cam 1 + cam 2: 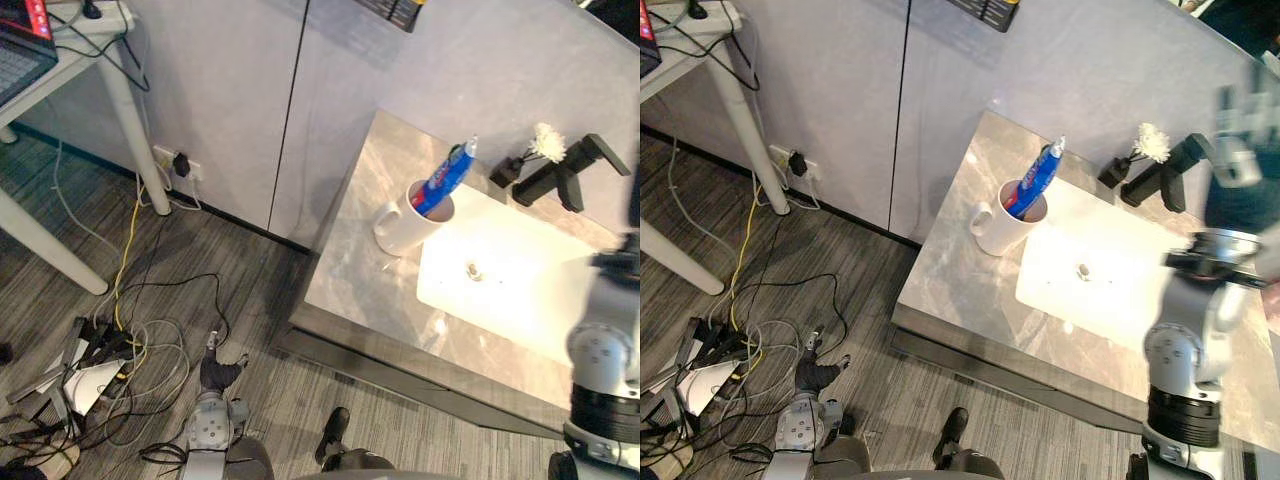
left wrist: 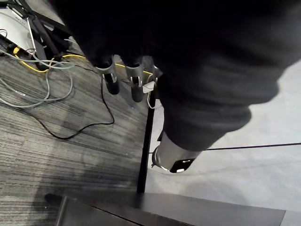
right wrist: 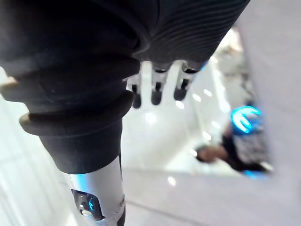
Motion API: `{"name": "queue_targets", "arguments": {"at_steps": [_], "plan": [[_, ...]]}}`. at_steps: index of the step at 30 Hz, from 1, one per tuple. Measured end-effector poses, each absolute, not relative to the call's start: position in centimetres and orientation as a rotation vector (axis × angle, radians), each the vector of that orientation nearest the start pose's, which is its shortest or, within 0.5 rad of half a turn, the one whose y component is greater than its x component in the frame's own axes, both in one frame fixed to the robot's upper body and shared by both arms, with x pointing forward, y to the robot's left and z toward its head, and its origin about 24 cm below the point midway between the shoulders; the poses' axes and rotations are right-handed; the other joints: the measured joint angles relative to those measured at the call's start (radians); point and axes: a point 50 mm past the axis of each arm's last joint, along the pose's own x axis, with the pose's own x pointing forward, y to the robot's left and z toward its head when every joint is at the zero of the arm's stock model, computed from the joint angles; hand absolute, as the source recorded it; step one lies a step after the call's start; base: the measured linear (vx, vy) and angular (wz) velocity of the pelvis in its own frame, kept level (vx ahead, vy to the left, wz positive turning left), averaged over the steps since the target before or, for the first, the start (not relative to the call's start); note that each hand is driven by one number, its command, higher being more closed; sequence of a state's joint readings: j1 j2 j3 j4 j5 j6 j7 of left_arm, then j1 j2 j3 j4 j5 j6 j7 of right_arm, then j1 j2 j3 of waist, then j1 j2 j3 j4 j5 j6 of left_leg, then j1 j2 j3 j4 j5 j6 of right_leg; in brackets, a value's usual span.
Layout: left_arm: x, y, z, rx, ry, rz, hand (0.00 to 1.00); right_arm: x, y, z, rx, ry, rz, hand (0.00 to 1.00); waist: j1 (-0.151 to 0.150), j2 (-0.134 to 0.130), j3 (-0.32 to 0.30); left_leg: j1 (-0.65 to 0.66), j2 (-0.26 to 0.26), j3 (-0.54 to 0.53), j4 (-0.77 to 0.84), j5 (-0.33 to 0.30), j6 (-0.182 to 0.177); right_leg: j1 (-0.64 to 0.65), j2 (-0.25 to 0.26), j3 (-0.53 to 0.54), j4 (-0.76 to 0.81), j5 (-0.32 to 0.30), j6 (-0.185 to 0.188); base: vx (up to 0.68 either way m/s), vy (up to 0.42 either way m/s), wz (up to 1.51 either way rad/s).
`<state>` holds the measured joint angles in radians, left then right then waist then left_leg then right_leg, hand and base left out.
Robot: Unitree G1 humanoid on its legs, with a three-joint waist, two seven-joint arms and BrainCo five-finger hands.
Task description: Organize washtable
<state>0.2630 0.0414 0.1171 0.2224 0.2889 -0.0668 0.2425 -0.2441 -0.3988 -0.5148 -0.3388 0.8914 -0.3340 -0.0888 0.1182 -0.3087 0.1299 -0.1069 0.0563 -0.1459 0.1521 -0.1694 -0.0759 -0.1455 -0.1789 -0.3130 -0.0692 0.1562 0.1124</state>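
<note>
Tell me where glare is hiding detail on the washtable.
Left eye view: the sink basin glows white, only its drain readable; mug and toothpaste tube read fine. Right wrist view: bright specks on the white surface past the right hand.

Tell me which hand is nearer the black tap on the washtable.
Right. The right hand is raised over the washtable, close by the black tap. The left hand hangs low over the floor, off its front left corner.

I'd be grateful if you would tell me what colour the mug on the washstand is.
White. The mug shows best in the left eye view.
</note>
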Motion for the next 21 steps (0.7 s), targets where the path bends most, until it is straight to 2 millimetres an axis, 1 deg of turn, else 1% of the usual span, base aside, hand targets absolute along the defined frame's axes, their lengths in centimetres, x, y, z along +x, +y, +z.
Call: {"name": "queue_targets", "arguments": {"at_steps": [1, 2, 3, 4, 5, 6, 7, 8, 9, 10, 11, 13, 14, 15, 16, 17, 18, 19, 20, 21], "plan": [[16.8, 21.4, -5.3, 0.373, 0.409, 0.358, 0.00, 19.4, -31.5, 24.4, 0.475, -1.163, -0.357, 0.00, -0.006, 0.005, -0.002, 0.001, 0.000, 0.007, 0.005, -0.003, 0.002, -0.001, 0.000, 0.007, 0.001, 0.000, -0.001, -0.04, 0.009, -0.19], [16.7, 21.5, -5.5, 0.374, 0.420, 0.365, 0.00, 18.7, -32.1, 24.4, 0.461, -1.186, -0.418, 0.00, -0.011, 0.008, -0.005, 0.004, 0.000, 0.011, 0.005, -0.004, 0.002, -0.001, 0.000, 0.011, 0.002, 0.001, -0.001, -0.02, 0.010, -0.13], [16.2, 21.8, -6.0, 0.375, 0.449, 0.378, 0.00, 17.6, -33.0, 24.4, 0.427, -1.220, -0.518, 0.00, -0.026, 0.019, -0.014, 0.007, -0.001, 0.014, 0.005, -0.005, 0.003, 0.000, 0.000, 0.013, 0.003, 0.001, -0.001, 0.00, 0.009, -0.13], [15.8, 21.9, -6.6, 0.376, 0.480, 0.386, 0.00, 16.4, -33.8, 24.2, 0.364, -1.232, -0.633, 0.00, -0.035, 0.033, -0.027, 0.011, 0.000, 0.019, 0.005, -0.007, 0.002, -0.001, 0.000, 0.018, 0.003, 0.000, -0.001, 0.01, 0.007, -0.12], [15.6, 21.9, -6.9, 0.376, 0.493, 0.388, 0.00, 15.9, -34.1, 24.0, 0.326, -1.228, -0.691, 0.00, -0.043, 0.040, -0.034, 0.013, 0.000, 0.021, 0.005, -0.008, 0.003, 0.000, 0.001, 0.019, 0.003, 0.000, -0.001, 0.02, 0.007, -0.13], [15.2, 22.0, -7.3, 0.376, 0.516, 0.390, 0.00, 15.1, -34.4, 23.6, 0.230, -1.198, -0.808, 0.00, -0.051, 0.058, -0.048, 0.016, 0.000, 0.026, 0.005, -0.010, 0.003, -0.001, 0.002, 0.023, 0.003, 0.000, -0.002, 0.02, 0.006, -0.19], [15.0, 22.0, -7.7, 0.373, 0.537, 0.391, 0.00, 14.6, -34.7, 22.9, 0.125, -1.144, -0.913, 0.00, -0.053, 0.076, -0.061, 0.021, 0.002, 0.039, 0.006, -0.015, 0.004, -0.002, 0.004, 0.036, 0.003, 0.000, -0.002, 0.01, 0.007, -0.25], [14.8, 22.0, -7.9, 0.371, 0.546, 0.391, 0.00, 14.4, -34.8, 22.4, 0.075, -1.103, -0.957, 0.00, -0.053, 0.085, -0.066, 0.027, 0.003, 0.045, 0.006, -0.017, 0.004, -0.002, 0.005, 0.043, 0.003, 0.000, -0.002, 0.01, 0.009, -0.31], [14.5, 21.9, -8.3, 0.362, 0.567, 0.394, 0.00, 14.0, -34.9, 21.0, -0.028, -0.992, -1.043, 0.00, -0.054, 0.104, -0.084, 0.034, 0.005, 0.056, 0.006, -0.021, 0.003, -0.001, 0.007, 0.052, 0.002, 0.000, -0.002, 0.01, 0.006, -0.25], [14.3, 21.8, -8.6, 0.346, 0.580, 0.402, 0.00, 13.7, -35.1, 19.7, -0.105, -0.894, -1.111, 0.00, -0.055, 0.116, -0.095, 0.039, 0.007, 0.063, 0.006, -0.023, 0.004, -0.001, 0.009, 0.058, 0.002, 0.000, -0.002, 0.02, 0.006, -0.31], [13.9, 21.7, -9.0, 0.311, 0.604, 0.424, 0.00, 13.0, -35.3, 16.9, -0.192, -0.707, -1.215, 0.00, -0.054, 0.133, -0.105, 0.052, 0.009, 0.075, 0.006, -0.028, 0.004, 0.005, 0.012, 0.071, 0.002, 0.000, -0.002, 0.01, 0.002, -0.23], [13.6, 21.5, -9.3, 0.283, 0.621, 0.433, 0.00, 12.0, -35.4, 14.6, -0.233, -0.557, -1.306, 0.00, -0.057, 0.143, -0.112, 0.060, 0.012, 0.082, 0.007, -0.031, 0.006, 0.009, 0.015, 0.074, 0.002, -0.001, -0.002, 0.00, -0.002, -0.17], [13.3, 21.3, -9.5, 0.263, 0.629, 0.440, 0.00, 11.1, -35.3, 12.0, -0.270, -0.401, -1.371, 0.00, -0.060, 0.150, -0.116, 0.074, 0.017, 0.095, 0.013, -0.038, 0.005, 0.020, 0.019, 0.081, 0.003, -0.002, -0.005, -0.01, -0.001, -0.21], [13.1, 21.0, -9.6, 0.247, 0.639, 0.444, 0.00, 10.3, -35.1, 10.3, -0.282, -0.296, -1.414, 0.00, -0.057, 0.156, -0.118, 0.083, 0.023, 0.105, 0.026, -0.049, 0.004, 0.030, 0.025, 0.088, 0.005, -0.005, -0.009, -0.02, 0.002, -0.36], [12.6, 20.7, -9.9, 0.231, 0.654, 0.447, 0.00, 9.2, -34.6, 8.3, -0.273, -0.184, -1.464, 0.00, -0.056, 0.167, -0.123, 0.093, 0.033, 0.126, 0.047, -0.068, 0.004, 0.040, 0.034, 0.098, 0.011, -0.016, -0.023, -0.06, 0.006, -0.39], [12.3, 20.5, -10.0, 0.211, 0.664, 0.451, 0.00, 8.3, -34.1, 7.0, -0.257, -0.113, -1.500, 0.00, -0.056, 0.176, -0.127, 0.095, 0.041, 0.136, 0.064, -0.085, 0.003, 0.047, 0.038, 0.095, 0.016, -0.025, -0.025, -0.06, 0.007, -0.43], [12.1, 20.2, -10.2, 0.200, 0.672, 0.453, 0.00, 7.5, -33.6, 5.9, -0.241, -0.049, -1.526, 0.00, -0.053, 0.185, -0.128, 0.105, 0.049, 0.153, 0.081, -0.100, 0.004, 0.055, 0.040, 0.094, 0.019, -0.033, -0.019, -0.06, 0.015, -0.52], [11.6, 19.9, -10.4, 0.182, 0.686, 0.458, 0.00, 7.1, -32.9, 4.5, -0.235, 0.024, -1.525, 0.00, -0.052, 0.200, -0.136, 0.113, 0.056, 0.178, 0.094, -0.114, 0.005, 0.052, 0.042, 0.081, 0.030, -0.035, -0.021, -0.02, 0.018, -0.62], [11.4, 19.6, -10.6, 0.167, 0.696, 0.458, 0.00, 7.0, -32.5, 3.0, -0.233, 0.100, -1.497, 0.00, -0.059, 0.209, -0.139, 0.123, 0.062, 0.200, 0.105, -0.124, 0.007, 0.052, 0.039, 0.067, 0.038, -0.034, -0.021, -0.02, 0.019, -0.60], [11.3, 19.5, -10.7, 0.162, 0.705, 0.454, 0.00, 7.0, -32.2, 2.2, -0.229, 0.143, -1.481, 0.00, -0.060, 0.213, -0.140, 0.126, 0.065, 0.211, 0.108, -0.128, 0.007, 0.050, 0.039, 0.067, 0.041, -0.034, -0.021, -0.02, 0.013, -0.52]]}}
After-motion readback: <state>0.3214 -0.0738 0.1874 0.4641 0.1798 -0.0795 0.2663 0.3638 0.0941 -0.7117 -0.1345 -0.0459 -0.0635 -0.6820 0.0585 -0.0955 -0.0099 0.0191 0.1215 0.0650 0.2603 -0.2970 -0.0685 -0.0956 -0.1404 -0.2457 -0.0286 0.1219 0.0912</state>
